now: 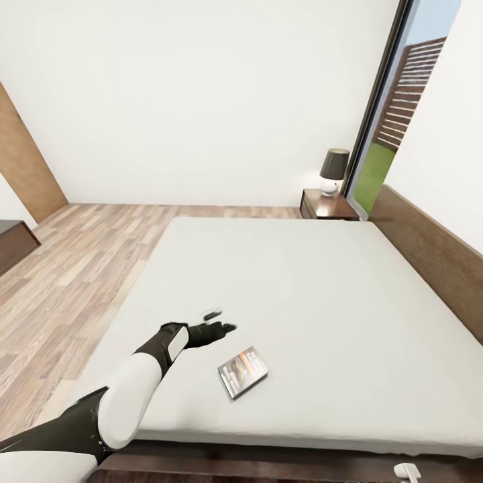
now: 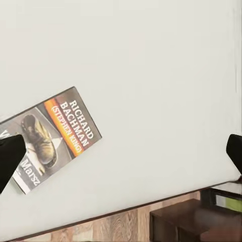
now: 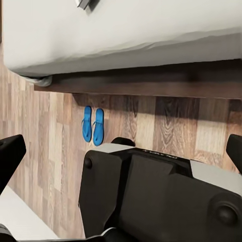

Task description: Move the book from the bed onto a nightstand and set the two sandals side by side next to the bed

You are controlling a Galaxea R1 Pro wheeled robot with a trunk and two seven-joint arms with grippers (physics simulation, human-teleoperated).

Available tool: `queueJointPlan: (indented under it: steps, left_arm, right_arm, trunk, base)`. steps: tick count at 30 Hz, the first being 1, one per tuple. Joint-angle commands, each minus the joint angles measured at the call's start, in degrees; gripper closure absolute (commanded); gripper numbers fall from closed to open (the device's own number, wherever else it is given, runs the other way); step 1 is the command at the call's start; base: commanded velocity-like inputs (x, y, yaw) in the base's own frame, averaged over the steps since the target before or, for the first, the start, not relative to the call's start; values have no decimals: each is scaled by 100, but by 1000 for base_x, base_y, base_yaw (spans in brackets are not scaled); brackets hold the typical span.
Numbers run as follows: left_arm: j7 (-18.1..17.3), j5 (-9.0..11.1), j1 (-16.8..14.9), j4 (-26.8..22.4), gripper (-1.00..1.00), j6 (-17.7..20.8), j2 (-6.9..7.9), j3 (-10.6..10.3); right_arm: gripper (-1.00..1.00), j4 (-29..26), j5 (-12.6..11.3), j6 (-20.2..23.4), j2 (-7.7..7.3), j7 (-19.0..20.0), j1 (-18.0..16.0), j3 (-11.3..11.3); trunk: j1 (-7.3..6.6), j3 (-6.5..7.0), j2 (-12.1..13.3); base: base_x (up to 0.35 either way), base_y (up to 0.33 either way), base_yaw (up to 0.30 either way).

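The book (image 1: 243,371) lies flat on the bed's grey mattress (image 1: 302,288), near its front edge. My left gripper (image 1: 221,320) hovers open over the mattress, just left of the book and a little beyond it. In the left wrist view the book (image 2: 50,138) lies beside one dark fingertip (image 2: 10,159), with nothing between the jaws. The nightstand (image 1: 327,204) with its lamp stands at the bed's far corner. The two blue sandals (image 3: 93,124) lie side by side on the wooden floor by the bed frame (image 3: 151,80). My right gripper (image 3: 121,154) hangs open above the floor.
The brown headboard (image 1: 429,248) runs along the bed's right side. A tall window (image 1: 402,114) stands behind the nightstand. A low dark bench (image 1: 13,245) sits at the far left on the wooden floor (image 1: 87,261). My own dark base (image 3: 161,196) is below the right wrist.
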Motion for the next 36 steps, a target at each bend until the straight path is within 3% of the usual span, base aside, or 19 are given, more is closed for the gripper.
queueJointPlan:
  steps: [1,8,36]
  left_arm:
    - [-214,-69,-3,5,-100,-39,-2,50]
    - [-515,-77,3,40,-100,-169,4,52]
    - [-533,-73,6,39,-100,-178,12,43]
  right_arm:
    - [-100,4,-34,15,-2,20,-4,10]
    - [-100,3,-34,15,-2,20,-4,11]
    - [-100,3,-34,15,-2,20,-4,10]
  trunk:
    - [3,-20,-12]
    - [3,-82,-12]
    - [3,-331,-12]
  base:
    - [0,0,0]
    - [0,0,0]
    - [0,0,0]
